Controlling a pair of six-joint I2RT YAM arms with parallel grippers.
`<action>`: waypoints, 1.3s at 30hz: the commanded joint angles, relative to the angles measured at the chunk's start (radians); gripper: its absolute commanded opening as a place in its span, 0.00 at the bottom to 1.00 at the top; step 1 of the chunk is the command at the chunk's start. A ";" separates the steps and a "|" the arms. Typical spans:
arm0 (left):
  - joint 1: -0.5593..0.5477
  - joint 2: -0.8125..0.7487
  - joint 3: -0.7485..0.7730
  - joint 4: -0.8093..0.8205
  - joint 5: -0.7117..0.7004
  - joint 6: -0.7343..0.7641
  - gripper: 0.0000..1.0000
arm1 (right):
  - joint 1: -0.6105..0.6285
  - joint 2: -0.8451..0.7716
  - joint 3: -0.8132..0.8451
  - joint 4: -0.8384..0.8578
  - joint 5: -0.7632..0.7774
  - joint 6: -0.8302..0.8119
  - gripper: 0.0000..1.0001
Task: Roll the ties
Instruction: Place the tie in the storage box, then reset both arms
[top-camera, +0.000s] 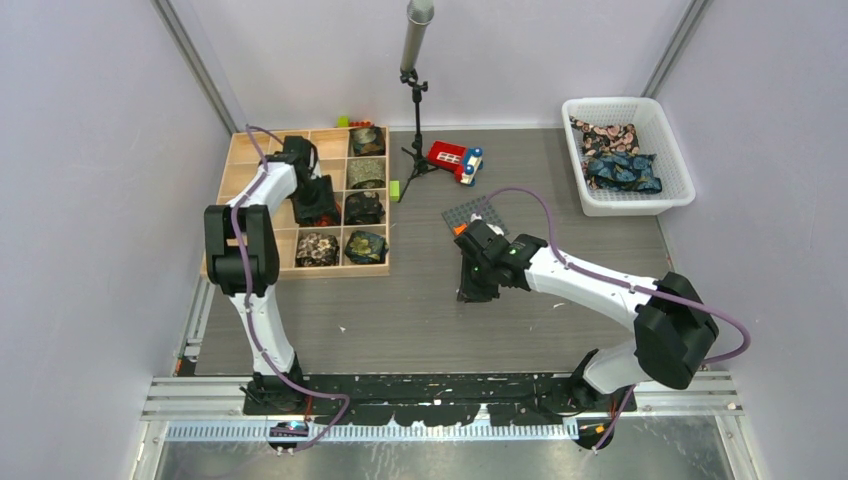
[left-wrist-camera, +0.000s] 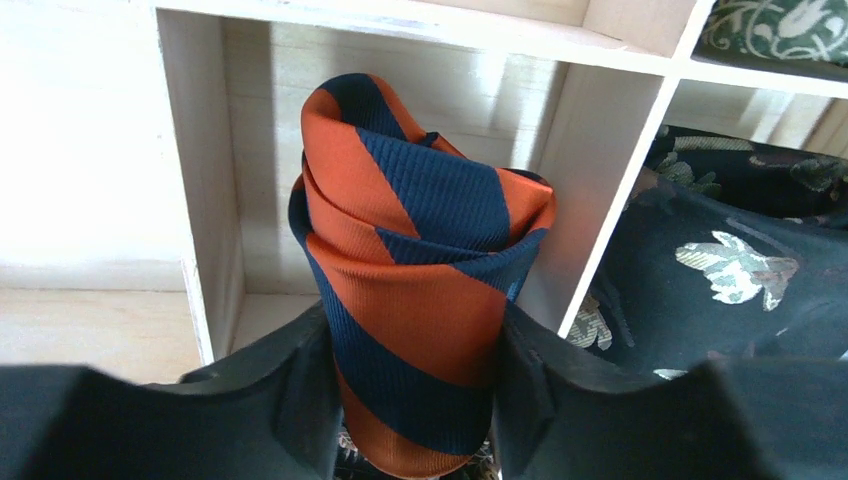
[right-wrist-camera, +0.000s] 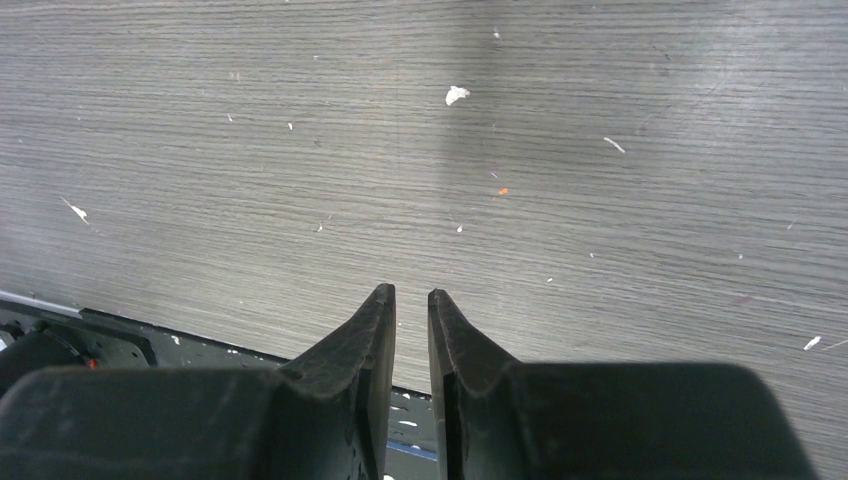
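My left gripper (left-wrist-camera: 415, 380) is opening around a rolled orange-and-navy striped tie (left-wrist-camera: 420, 260) that stands upright in an open compartment of the wooden divider box (left-wrist-camera: 600, 200). In the top view the left gripper (top-camera: 318, 205) is over the box's middle column. Rolled dark floral ties (top-camera: 365, 246) fill several compartments; one (left-wrist-camera: 730, 260) lies right of the striped roll. My right gripper (top-camera: 472, 285) hangs over the bare grey table, its jaws nearly together with nothing between them (right-wrist-camera: 411, 296). More dark patterned ties (top-camera: 615, 160) lie in the white basket.
The wooden box (top-camera: 250, 165) sits at the back left, the white basket (top-camera: 628, 205) at the back right. A red toy car (top-camera: 455, 160), a grey studded plate (top-camera: 478, 212) and a black stand (top-camera: 415, 100) are at mid-back.
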 joint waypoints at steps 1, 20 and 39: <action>0.009 -0.017 0.002 -0.030 -0.007 0.006 0.64 | -0.005 -0.059 0.005 -0.006 0.021 -0.017 0.24; 0.009 -0.523 0.079 -0.232 -0.056 -0.009 1.00 | -0.007 -0.286 0.241 -0.069 0.200 -0.117 0.69; 0.005 -1.269 -0.679 -0.122 0.157 -0.163 1.00 | -0.006 -0.696 0.011 0.158 0.426 -0.139 0.77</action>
